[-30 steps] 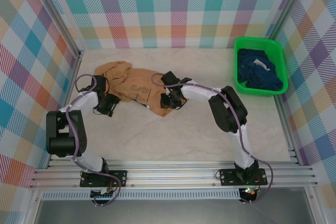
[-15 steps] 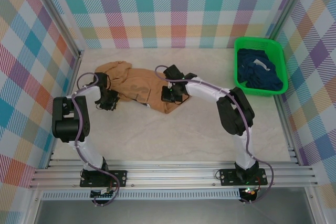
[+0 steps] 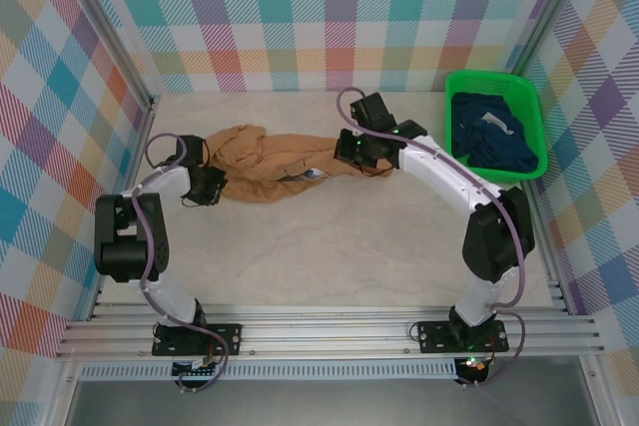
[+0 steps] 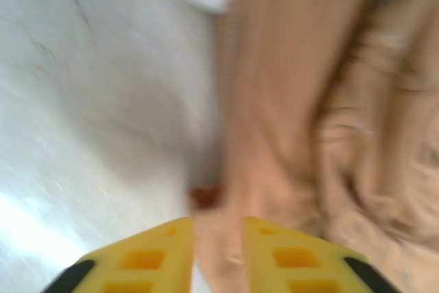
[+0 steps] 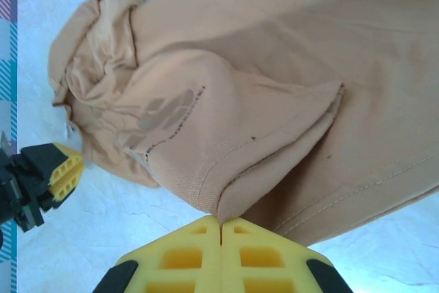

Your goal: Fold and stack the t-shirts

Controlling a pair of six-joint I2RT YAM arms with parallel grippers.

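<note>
Over on the left, the left gripper [image 3: 208, 190] sits low on the pale table [image 3: 329, 246] at the left end of the tan-orange t-shirt [image 3: 270, 162]. Seen from its own wrist, its yellow fingers [image 4: 164, 259] stand a little apart with a fold of the tan cloth running down between them. That close-up is blurred, so I cannot tell whether they really pinch it. The shirt lies rumpled and drawn out into a long band across the middle of the table, bunched at its left end and narrowing towards the right. There the right gripper [image 3: 349, 152] has its fingers pressed together on a folded hem at the shirt's right end, with the cloth fanning away from the pinch. Further right, in the far corner, stands a bright green mesh basket [image 3: 494, 74], well apart from the tan shirt, with the dark navy t-shirts [image 3: 494, 137] heaped inside it.
</note>
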